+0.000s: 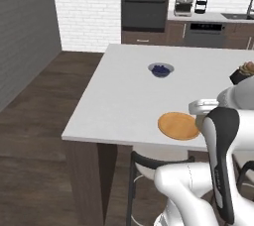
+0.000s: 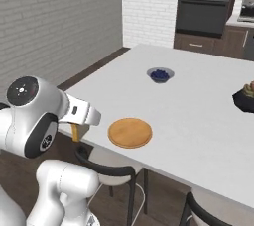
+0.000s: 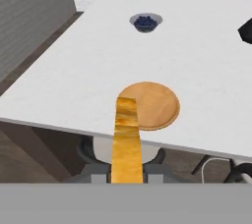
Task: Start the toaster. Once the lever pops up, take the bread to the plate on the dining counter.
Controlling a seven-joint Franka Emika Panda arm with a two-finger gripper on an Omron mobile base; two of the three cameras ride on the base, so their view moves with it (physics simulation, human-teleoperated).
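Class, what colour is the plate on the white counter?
Orange-tan; the plate shows best in the right base view.

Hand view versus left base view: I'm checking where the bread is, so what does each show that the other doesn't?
The hand view alone shows the bread held between the jaws, its far end over the near edge of the plate. The left base view alone shows the coffee machine on the back counter. Both show the plate, the bowl of blue berries and the dining counter.
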